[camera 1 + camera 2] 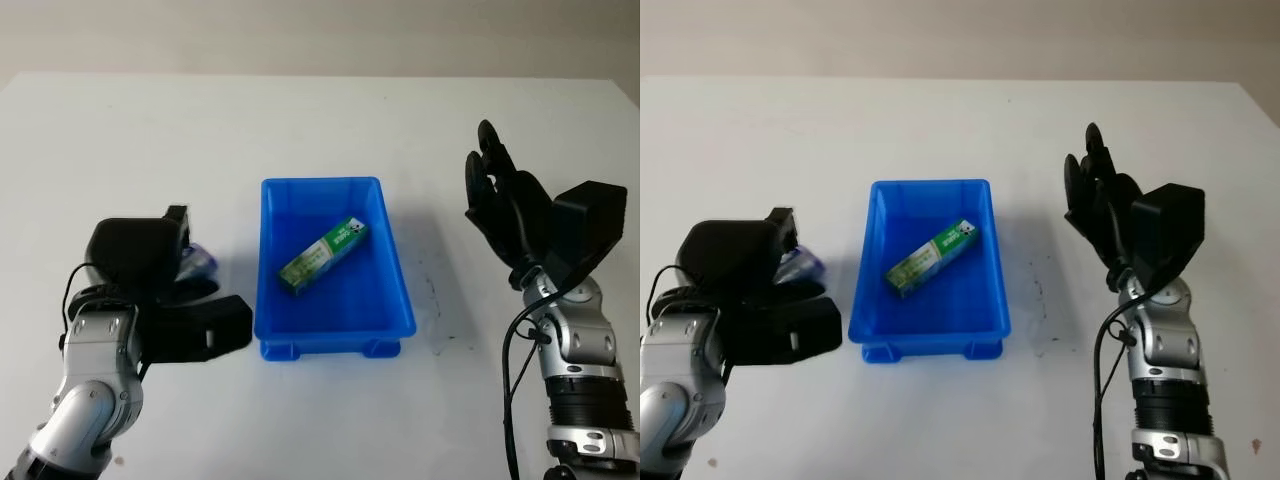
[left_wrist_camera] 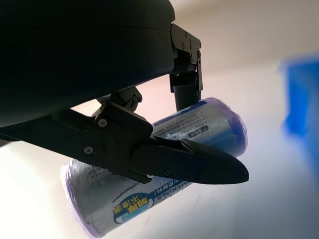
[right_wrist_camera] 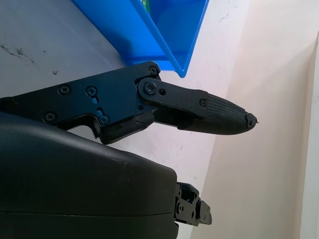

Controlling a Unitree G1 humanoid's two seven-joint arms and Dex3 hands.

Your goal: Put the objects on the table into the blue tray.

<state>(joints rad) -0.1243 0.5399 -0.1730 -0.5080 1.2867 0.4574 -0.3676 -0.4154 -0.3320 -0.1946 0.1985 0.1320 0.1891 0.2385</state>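
**A:** What did the left hand (image 1: 180,300) do with its fingers (image 2: 199,167)?

**B:** They were curled about a silvery cylindrical packet with purple ends (image 2: 164,164), one finger crossing its front, another pressing at the far side. The packet lay roughly level in the grasp, probably so it could go into the tray lengthwise.

**A:** Where did hand and packet stand?

**B:** Just beside the left wall of the blue tray (image 1: 385,225), over the white table (image 1: 300,120), and not yet above the tray's opening. Whether the packet was clear of the table could not be told.

**A:** And inside the tray?

**B:** A green box (image 1: 323,254) lay aslant on the floor, already delivered.

**A:** The right hand (image 1: 500,200)?

**B:** Unclenched and holding nothing, raised to the right of the tray and well apart from it, presumably kept out of the working arm's path.
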